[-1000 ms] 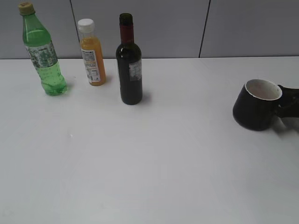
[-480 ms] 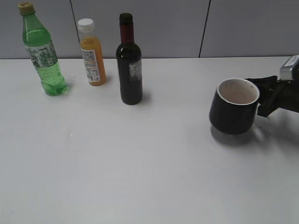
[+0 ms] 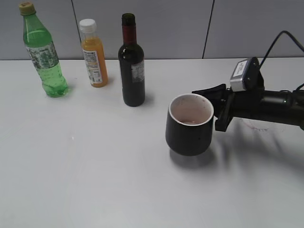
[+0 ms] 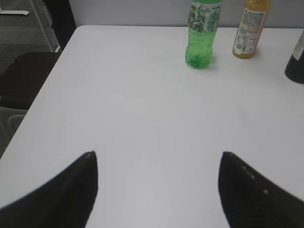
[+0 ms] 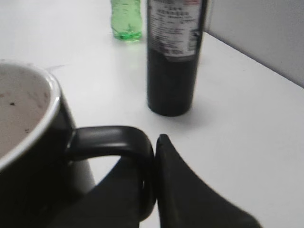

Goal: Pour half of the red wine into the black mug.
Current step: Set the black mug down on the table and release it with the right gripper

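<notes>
Exterior view: a small dark glass bottle of red wine, foil-wrapped at the neck and grey-labelled, stands upright toward the back of the white desk, beside an orange juice bottle with a white cap and a green plastic bottle farther left. Glass, full and smooth, the wine bottle looks heavy for its size, rigid, breakable and apt to slip; a firm hold around the wide body below the shoulder seems the safest grip. To its right and nearer the camera, a squat matte black mug with a white interior is carried upright by the right gripper, its jaws pinching the black handle, as the right wrist view confirms. The left gripper hangs over bare desk well apart from the bottles, its jaws spread wide and holding nothing. No pouring has begun, judging by the bottle's untouched stance.
</notes>
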Motion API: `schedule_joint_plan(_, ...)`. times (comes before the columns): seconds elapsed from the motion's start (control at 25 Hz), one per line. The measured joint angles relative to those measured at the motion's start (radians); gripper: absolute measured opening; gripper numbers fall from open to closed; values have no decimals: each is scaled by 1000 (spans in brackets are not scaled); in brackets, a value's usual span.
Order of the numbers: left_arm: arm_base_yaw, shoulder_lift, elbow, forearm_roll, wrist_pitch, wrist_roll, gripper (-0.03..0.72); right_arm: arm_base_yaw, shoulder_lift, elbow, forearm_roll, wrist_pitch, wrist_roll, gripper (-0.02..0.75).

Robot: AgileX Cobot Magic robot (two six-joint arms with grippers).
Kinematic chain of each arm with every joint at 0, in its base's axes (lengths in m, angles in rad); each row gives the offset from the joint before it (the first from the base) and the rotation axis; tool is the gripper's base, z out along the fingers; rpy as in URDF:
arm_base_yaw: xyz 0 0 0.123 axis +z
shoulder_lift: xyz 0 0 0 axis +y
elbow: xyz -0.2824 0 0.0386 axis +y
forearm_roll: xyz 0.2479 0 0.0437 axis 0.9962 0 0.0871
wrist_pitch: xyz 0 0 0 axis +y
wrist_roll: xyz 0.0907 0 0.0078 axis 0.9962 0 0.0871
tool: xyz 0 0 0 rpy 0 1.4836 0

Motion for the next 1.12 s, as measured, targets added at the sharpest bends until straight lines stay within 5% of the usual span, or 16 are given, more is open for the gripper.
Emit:
schedule_joint_plan(0.56, 0, 0, 0, 0, 0, 0, 589, 211, 96, -74, 88, -1, 1, 36)
schedule_joint_plan(1.12, 0, 0, 0, 0, 0, 0, 589, 238, 223, -138, 173, -3, 1, 41)
